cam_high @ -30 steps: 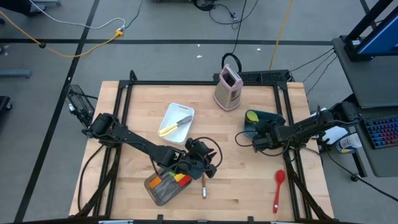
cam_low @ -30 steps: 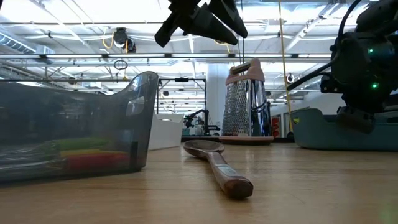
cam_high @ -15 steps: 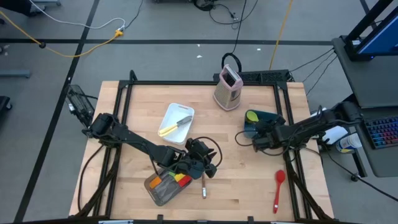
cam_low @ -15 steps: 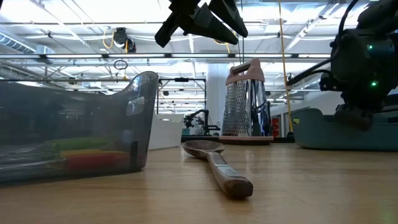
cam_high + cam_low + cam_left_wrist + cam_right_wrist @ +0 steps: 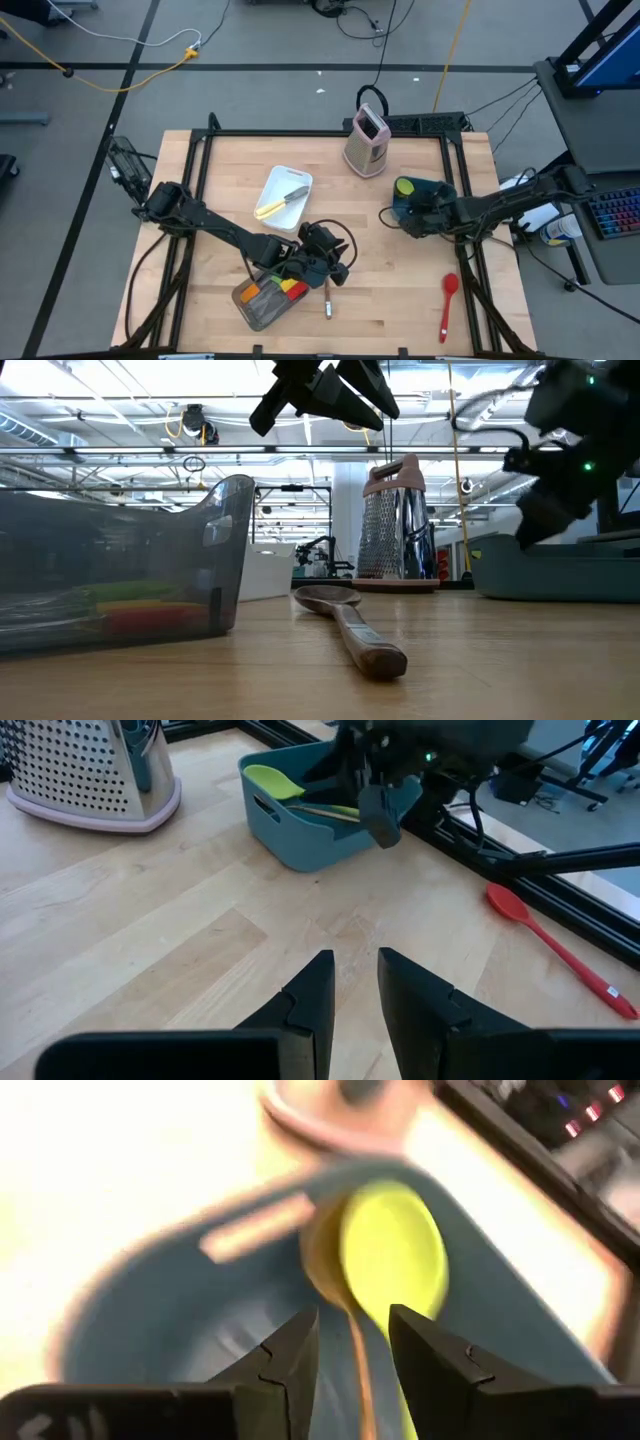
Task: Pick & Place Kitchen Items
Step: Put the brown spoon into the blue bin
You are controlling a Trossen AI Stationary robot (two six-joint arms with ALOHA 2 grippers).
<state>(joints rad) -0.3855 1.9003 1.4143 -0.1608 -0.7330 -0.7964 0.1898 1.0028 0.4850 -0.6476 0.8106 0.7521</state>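
A brown wooden spoon [image 5: 328, 300] lies flat on the table, right of the grey pan [image 5: 243, 297], which holds green, orange and red utensils [image 5: 280, 289]. My left gripper [image 5: 357, 982] hangs open above the table just beyond the spoon, with nothing between its fingers. My right gripper [image 5: 352, 1342] is open over the teal bin [image 5: 432, 189], above the green spatula [image 5: 392, 1260] and a gold spoon [image 5: 325, 812] lying inside. A red spoon [image 5: 447, 305] lies near the front right. A yellow-handled knife [image 5: 278, 203] rests in the white tray [image 5: 272, 181].
The pink-and-steel box grater [image 5: 366, 141] stands upright at the far middle of the table. Bare wood [image 5: 385, 290] lies between the wooden spoon and the red spoon. Black frame rails [image 5: 470, 265] run along the table's edges.
My right gripper has risen over the teal bin and tipped its wrist, staying open. The bin and the utensils in it have stayed where they were.
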